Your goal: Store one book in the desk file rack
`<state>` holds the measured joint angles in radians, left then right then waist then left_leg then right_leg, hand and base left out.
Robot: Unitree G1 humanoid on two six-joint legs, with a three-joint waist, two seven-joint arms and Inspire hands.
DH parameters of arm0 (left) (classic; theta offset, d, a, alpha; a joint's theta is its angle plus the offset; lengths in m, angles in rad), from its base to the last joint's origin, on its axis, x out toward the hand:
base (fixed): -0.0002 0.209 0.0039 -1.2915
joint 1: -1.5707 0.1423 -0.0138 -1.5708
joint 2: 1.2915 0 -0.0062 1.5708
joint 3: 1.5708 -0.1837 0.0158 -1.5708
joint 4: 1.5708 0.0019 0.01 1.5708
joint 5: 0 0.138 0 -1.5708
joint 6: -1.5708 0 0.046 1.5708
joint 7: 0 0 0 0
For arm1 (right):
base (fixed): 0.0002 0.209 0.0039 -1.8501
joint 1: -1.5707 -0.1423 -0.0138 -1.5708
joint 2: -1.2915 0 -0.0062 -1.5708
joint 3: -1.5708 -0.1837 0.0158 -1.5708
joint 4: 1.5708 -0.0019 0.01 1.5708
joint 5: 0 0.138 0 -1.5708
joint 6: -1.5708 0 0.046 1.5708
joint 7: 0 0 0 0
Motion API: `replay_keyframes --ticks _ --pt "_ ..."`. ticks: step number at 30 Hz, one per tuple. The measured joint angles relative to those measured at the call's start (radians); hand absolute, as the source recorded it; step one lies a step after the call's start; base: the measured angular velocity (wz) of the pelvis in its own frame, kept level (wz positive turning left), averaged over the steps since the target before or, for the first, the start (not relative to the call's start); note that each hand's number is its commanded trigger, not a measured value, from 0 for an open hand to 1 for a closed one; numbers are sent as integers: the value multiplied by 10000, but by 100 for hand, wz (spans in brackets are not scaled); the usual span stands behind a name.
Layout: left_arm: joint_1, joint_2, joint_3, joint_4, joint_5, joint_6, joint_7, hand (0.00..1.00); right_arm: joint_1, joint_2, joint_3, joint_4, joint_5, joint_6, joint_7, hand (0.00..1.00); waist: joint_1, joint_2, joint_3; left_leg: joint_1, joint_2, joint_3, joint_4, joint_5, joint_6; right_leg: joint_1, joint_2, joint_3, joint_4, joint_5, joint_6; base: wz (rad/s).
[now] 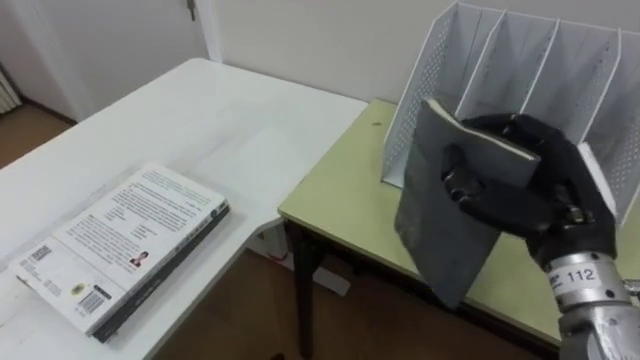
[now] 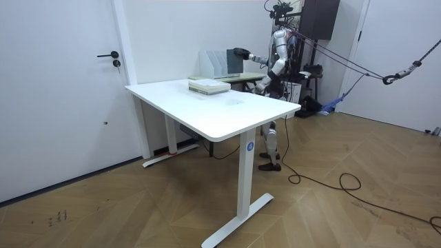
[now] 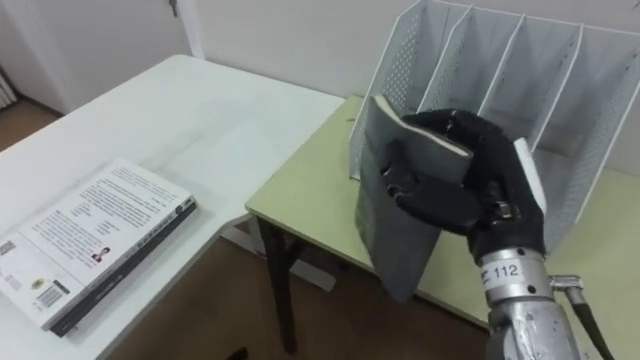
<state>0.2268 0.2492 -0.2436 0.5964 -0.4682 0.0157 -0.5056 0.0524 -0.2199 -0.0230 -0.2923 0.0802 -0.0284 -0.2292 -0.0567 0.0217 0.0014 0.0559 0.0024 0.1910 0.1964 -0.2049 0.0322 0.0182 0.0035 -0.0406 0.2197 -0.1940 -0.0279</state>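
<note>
My right hand point(image 1: 520, 185) point(image 3: 455, 180) is shut on a thin grey book point(image 1: 450, 205) point(image 3: 395, 195), holding it upright in the air just in front of the white mesh file rack point(image 1: 520, 70) point(image 3: 480, 70). The rack stands on the small green desk point(image 1: 340, 190) point(image 3: 305, 190) and its slots hold nothing. The book's lower corner hangs past the desk's front edge. In the room view the robot stands behind the white table, its right hand point(image 2: 240, 52) stretched out with the book point(image 2: 233, 63) toward the rack point(image 2: 213, 63).
A stack of books point(image 1: 120, 245) point(image 3: 95, 240) point(image 2: 208, 85) with a white cover on top lies on the white table point(image 1: 200, 110) point(image 2: 220, 110) to my left. The edge of that table meets the green desk.
</note>
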Motion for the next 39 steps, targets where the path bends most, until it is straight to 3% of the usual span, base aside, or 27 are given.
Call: replay_keyframes --ticks 6,10,12,19,27,39 --pt "7 -236 32 1636 50 -232 239 0 -489 67 -134 -92 -1329 -53 -1611 100 -63 0 -9 -89 -7 17 -6 0 0 -74 8 -30 15 -4 9 0" --pt "-37 -381 354 2705 99 -402 556 0 -931 69 -467 -114 -2301 -322 -2719 100 -19 -96 -65 -86 3 60 -41 3 -5 -103 29 -22 17 -1 5 0" --pt "-47 -407 460 3110 103 -496 728 0 -996 69 -581 -127 -2388 -459 -3104 100 -19 -133 -99 -66 2 81 -68 4 -6 -94 29 -18 13 -1 5 0" --pt "-24 -556 647 4420 44 -681 1571 0 -1045 74 -977 -127 -2293 -462 -4215 100 -19 -353 -72 83 -6 167 -152 4 -6 -4 28 1 -35 -2 10 -1" --pt "-27 -594 830 4901 -19 -886 1766 0 -1235 54 -1420 -127 -2303 -469 -5186 100 10 -616 -129 71 -3 169 -154 3 -6 -6 31 -25 -31 -4 13 0" --pt "-253 -624 858 5343 -14 -909 1998 0 -1317 30 -1572 -85 -1965 -689 -5979 100 47 -610 -126 82 4 167 -227 1 -10 -9 23 -139 8 -2 12 0"
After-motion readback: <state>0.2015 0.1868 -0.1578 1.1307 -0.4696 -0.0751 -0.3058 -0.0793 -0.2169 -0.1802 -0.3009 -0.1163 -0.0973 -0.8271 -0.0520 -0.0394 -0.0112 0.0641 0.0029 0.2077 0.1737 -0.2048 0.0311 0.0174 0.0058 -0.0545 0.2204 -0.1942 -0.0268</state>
